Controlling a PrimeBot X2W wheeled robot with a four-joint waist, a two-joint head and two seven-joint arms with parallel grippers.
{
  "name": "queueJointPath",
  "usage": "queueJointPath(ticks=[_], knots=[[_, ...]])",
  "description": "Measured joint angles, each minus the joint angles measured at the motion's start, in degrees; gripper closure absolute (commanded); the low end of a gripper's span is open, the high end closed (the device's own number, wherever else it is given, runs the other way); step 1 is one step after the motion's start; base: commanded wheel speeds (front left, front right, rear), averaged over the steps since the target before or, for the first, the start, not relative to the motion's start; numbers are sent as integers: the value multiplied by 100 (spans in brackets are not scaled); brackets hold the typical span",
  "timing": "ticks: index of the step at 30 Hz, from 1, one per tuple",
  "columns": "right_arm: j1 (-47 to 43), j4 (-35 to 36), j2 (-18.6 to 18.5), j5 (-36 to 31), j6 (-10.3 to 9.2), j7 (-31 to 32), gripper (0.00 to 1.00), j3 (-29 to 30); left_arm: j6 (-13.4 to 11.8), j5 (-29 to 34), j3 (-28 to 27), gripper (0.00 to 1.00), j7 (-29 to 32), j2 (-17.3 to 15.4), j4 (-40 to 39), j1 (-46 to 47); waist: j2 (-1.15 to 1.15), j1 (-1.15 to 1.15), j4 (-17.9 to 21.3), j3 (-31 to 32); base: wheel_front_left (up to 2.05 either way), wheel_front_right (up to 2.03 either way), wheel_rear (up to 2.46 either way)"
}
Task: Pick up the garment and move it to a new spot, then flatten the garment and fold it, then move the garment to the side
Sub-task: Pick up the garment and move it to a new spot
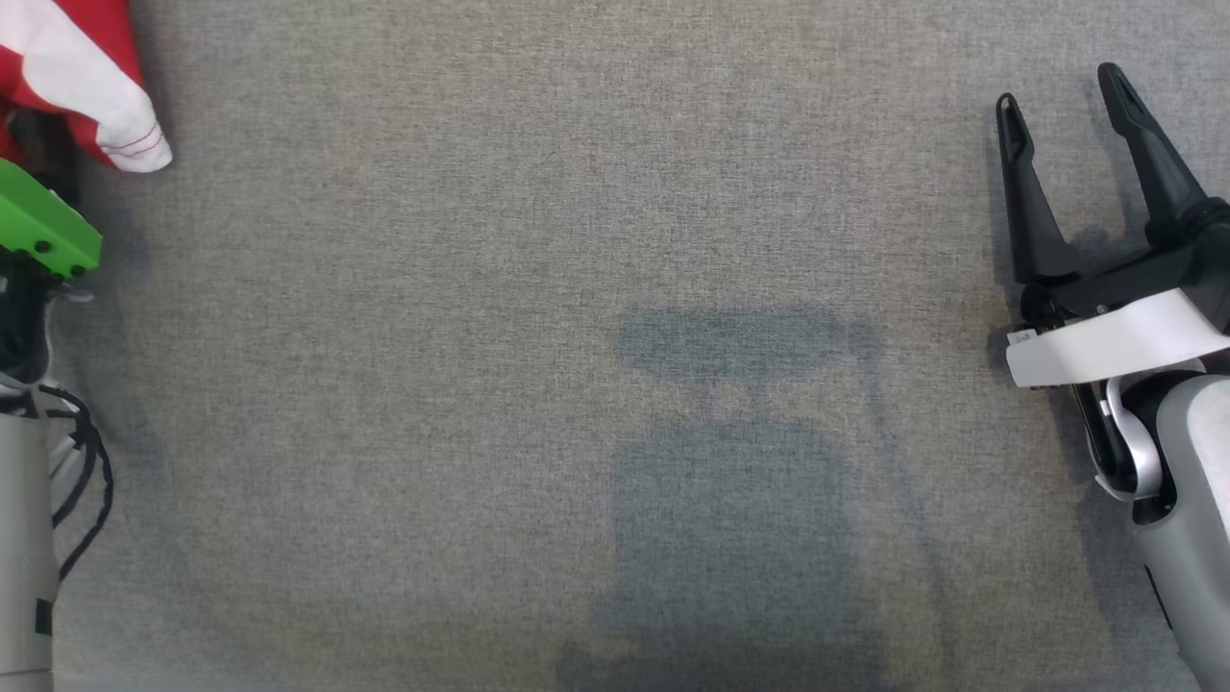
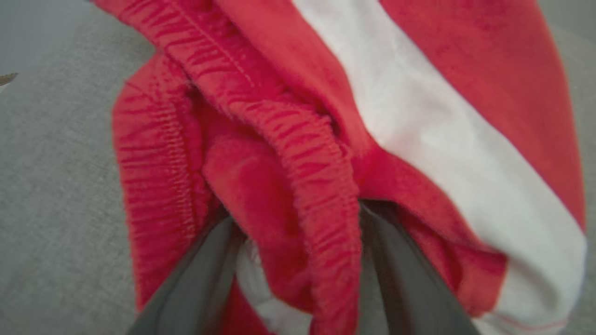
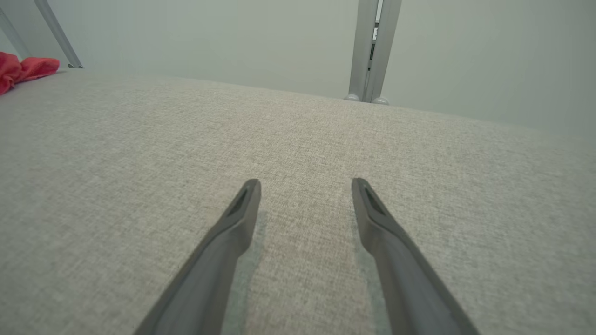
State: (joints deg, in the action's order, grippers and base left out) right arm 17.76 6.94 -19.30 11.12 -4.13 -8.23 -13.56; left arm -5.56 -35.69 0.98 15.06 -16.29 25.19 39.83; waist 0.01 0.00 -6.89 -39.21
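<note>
The garment (image 1: 86, 77) is a bunched red piece with a white stripe, lying at the far left corner of the grey cloth table (image 1: 615, 288). Up close, its red elastic waistband (image 2: 298, 153) runs between my left gripper's (image 2: 298, 214) two dark fingers. These stand wide apart and open, with their tips buried under the fabric. My right gripper (image 1: 1060, 86) hovers open over bare cloth at the far right, nothing between its fingers (image 3: 305, 182). From there the garment (image 3: 23, 72) is a small red heap at the table's far left.
A grey upright post (image 3: 372, 51) stands behind the table's far edge, and a slanted bar (image 3: 58, 32) rises near the garment. My left forearm with a green part (image 1: 43, 226) and loose black cables (image 1: 82, 481) runs along the left edge.
</note>
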Motion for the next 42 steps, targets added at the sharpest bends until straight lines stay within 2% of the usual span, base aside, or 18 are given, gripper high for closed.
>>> queueJointPath(ticks=[1,7,14,18,19,22,29,32,34,37,39,42], knots=[[29,-8,8,-5,0,-30,0,-2,0,26,0,100,-5,-29,25,31,0,0,19,-22,0,0,0],[90,-192,86,-5,1,-160,0,-9,73,56,85,100,-66,-55,22,131,0,0,52,35,0,0,0],[83,-600,246,26,1,-331,0,-71,705,-138,364,100,-248,226,-633,223,0,0,35,328,0,0,0],[48,-826,425,143,7,-396,0,-177,1144,-257,704,100,-174,301,-1159,335,0,0,36,557,0,0,0],[45,-934,541,199,9,-436,0,-243,1257,-381,914,100,-41,444,-1430,335,0,0,46,686,0,0,0],[44,-1063,723,261,27,-492,0,-311,1311,-802,1215,100,229,699,-1909,335,0,0,81,891,0,0,0],[-51,-1329,1079,399,51,-554,0,-322,1310,-2043,1965,100,1322,1189,-2962,320,0,-1,285,1374,0,0,0],[-149,-1411,1213,504,49,-593,0,-319,1308,-2419,2184,100,1859,1204,-3204,157,0,-1,455,1530,0,0,0],[-230,-1467,1267,553,47,-594,0,-318,1299,-2457,2274,100,2145,1102,-3238,-69,0,-1,588,1619,0,0,0],[-378,-1516,1329,603,41,-595,0,-263,977,-2407,2237,100,2441,801,-3083,-509,0,-1,793,1736,0,0,0],[-455,-1532,1350,611,0,-597,0,-213,700,-2450,2070,100,2496,745,-2891,-840,-1,-1,929,1804,0,0,0],[-528,-1533,1337,625,-1,-606,0,-125,421,-2475,1933,100,2637,701,-2620,-1089,-1,-1,1121,1897,0,0,0]])
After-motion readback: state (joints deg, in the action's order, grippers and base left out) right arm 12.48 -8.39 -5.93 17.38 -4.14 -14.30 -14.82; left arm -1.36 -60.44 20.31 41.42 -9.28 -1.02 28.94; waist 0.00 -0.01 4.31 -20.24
